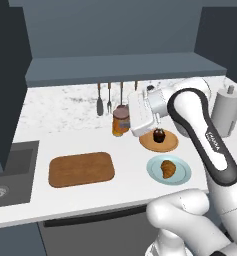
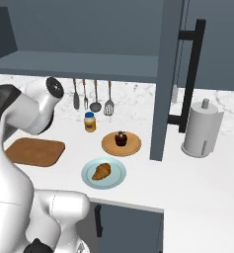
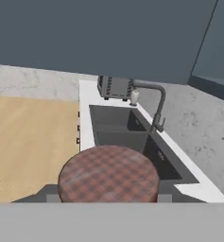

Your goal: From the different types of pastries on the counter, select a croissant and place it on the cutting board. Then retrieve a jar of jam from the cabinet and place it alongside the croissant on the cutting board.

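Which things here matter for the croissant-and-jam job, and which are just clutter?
Job:
- croissant
- cutting board
- cabinet
- orange jar, perhaps the jam

Lying about:
- muffin on tan plate
- blue plate under the croissant
- hanging utensils
- paper towel roll
- sink

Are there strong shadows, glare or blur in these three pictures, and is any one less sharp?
Left base view: even, flat light, only a faint shadow beside the brown wooden cutting board; no glare on the white marbled counter. Right base view: same soft light; the golden-brown croissant looks slightly coarse. Hand view: the round lid with a reddish checked pattern is close and soft-edged.
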You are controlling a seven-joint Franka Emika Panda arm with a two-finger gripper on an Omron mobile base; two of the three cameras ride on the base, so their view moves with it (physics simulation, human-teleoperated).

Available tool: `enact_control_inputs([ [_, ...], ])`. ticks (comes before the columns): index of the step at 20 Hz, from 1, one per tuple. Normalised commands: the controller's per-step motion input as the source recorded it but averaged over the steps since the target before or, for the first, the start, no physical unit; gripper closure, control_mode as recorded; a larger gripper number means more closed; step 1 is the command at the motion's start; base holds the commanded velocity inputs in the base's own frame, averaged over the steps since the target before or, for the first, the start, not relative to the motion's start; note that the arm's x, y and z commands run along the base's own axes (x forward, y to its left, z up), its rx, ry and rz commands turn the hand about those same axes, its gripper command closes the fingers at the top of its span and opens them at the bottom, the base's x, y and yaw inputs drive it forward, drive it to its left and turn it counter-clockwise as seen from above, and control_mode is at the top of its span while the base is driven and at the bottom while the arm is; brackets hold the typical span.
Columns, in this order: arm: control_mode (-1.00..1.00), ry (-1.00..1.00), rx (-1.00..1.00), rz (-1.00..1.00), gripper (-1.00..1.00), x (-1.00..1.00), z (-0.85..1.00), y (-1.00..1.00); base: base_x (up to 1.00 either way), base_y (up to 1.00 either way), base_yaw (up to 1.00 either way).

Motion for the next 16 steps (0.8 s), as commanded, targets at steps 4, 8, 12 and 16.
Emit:
enact_control_inputs([
  [4, -1.00, 0.02, -0.05, 0.00, 1.00, -0.13, -0.24, 0.00, 0.00, 0.00, 0.00],
  [8, -1.00, 0.02, 0.02, 0.00, 1.00, 0.00, -0.13, 0.00, 0.00, 0.00, 0.00],
  [12, -1.00, -0.03, 0.00, 0.00, 1.00, 0.00, -0.37, 0.00, 0.00, 0.00, 0.00],
  [16, -1.00, -0.02, 0.00, 0.00, 1.00, 0.00, -0.42, 0.00, 0.00, 0.00, 0.00],
])
